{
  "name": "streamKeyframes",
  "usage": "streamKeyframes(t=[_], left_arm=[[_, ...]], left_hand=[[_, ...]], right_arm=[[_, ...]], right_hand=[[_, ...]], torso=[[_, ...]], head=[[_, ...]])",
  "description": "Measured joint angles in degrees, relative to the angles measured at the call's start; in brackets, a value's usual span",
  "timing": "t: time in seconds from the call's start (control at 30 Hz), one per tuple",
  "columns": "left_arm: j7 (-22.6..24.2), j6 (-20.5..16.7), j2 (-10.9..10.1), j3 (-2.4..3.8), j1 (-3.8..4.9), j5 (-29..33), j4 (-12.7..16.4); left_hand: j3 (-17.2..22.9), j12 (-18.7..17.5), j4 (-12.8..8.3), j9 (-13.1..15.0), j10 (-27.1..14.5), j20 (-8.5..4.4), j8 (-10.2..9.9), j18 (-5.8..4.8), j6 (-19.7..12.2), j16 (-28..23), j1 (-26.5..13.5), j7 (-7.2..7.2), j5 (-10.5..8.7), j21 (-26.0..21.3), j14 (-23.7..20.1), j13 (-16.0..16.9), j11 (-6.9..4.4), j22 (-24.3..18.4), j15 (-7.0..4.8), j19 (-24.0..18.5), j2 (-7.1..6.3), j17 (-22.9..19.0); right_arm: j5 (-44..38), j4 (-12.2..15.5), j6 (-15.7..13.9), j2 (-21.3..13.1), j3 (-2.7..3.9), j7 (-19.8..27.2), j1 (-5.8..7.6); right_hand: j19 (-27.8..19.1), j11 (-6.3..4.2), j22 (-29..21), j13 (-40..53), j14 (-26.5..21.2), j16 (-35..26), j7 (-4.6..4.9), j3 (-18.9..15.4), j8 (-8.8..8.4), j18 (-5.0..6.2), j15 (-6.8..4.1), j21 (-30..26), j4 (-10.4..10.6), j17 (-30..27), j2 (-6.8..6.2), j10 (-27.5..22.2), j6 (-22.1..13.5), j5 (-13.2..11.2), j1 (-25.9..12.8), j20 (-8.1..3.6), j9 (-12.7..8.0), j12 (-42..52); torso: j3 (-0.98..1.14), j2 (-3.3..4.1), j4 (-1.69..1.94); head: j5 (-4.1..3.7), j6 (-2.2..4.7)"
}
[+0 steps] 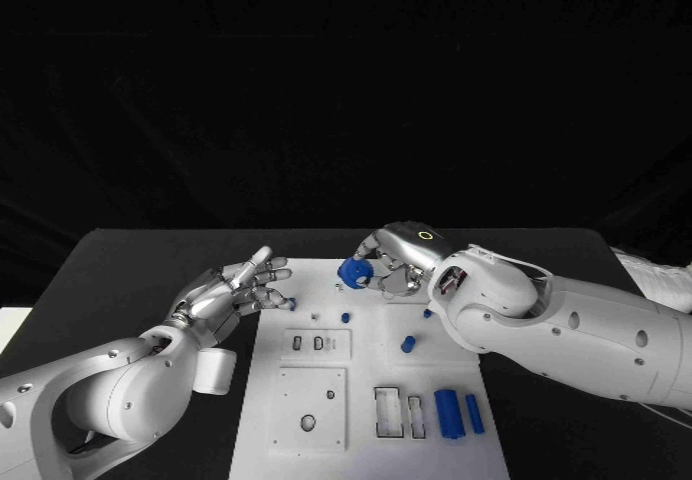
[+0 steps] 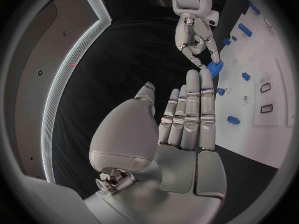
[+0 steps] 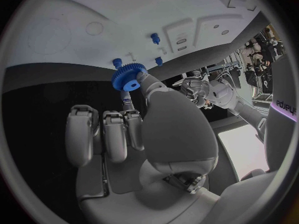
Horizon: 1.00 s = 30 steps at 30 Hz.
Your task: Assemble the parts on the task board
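Blue gear [image 1: 352,273], pinched in the right hand [image 1: 392,262] above the task board's [image 1: 289,420] far edge, should descend level onto its peg, while the left hand [image 1: 235,293] hovers empty, fingers spread.

Even, cool light falls from above on the task board [image 1: 378,400], which shows bright and slightly washed out against the dim black table [image 1: 130,270] around it, with blackness beyond. Both wrist views bend the board's straight edges into curves, and a lit strip [image 2: 62,79] glares far from the board.
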Motion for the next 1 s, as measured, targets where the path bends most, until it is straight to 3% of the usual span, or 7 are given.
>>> streamKeyframes(t=[0.37,0.73,1.0], left_arm=[[-0.1,0.1,0.1,0.0,0.0,0.0,0.0],[-0.2,0.1,0.0,0.0,0.0,0.0,0.0],[-0.2,0.2,0.0,0.0,0.0,0.0,0.0]], left_hand=[[0.0,0.0,0.0,0.0,0.0,0.0,0.0,0.0,0.0,0.0,0.2,0.0,0.0,0.0,0.0,0.0,0.0,0.0,0.0,0.0,0.23,0.1],[0.0,0.0,0.0,0.0,0.0,0.0,0.0,0.0,0.0,0.0,0.2,0.0,0.0,0.0,0.0,0.0,0.0,0.0,0.0,0.0,0.23,0.1],[0.0,0.0,0.0,0.0,0.0,0.0,0.0,0.0,0.0,0.0,0.2,0.0,0.0,0.0,0.0,0.0,0.0,0.0,0.0,0.0,0.23,0.1]], right_arm=[[-3.1,-4.9,-0.2,6.1,-0.85,-1.6,-0.49],[-4.1,-7.3,1.3,8.1,-1.51,-2.3,-1.25],[-4.4,-8.1,2.5,8.3,-1.56,-2.7,-1.28]], right_hand=[[0.0,0.0,0.0,0.0,0.0,0.0,-0.01,0.0,-0.06,0.0,0.0,0.0,0.0,0.0,-0.06,0.0,0.0,0.0,-0.5,0.0,0.0,0.0],[0.0,0.01,0.0,0.0,0.0,0.0,0.03,0.4,-0.33,0.0,0.01,0.0,0.1,0.0,-0.08,0.0,0.4,-1.5,-1.3,0.01,0.0,0.0],[0.0,0.01,0.0,0.0,0.0,0.0,-0.02,0.4,-0.56,0.0,0.01,0.0,0.1,0.0,-0.15,0.0,0.4,-2.0,-1.8,0.01,0.0,-0.3]], torso=[[-0.02,0.03,0.01],[0.12,0.03,-0.18],[0.16,0.03,-0.21]], head=[[0.48,-0.28],[0.79,-0.68],[0.76,-0.78]])
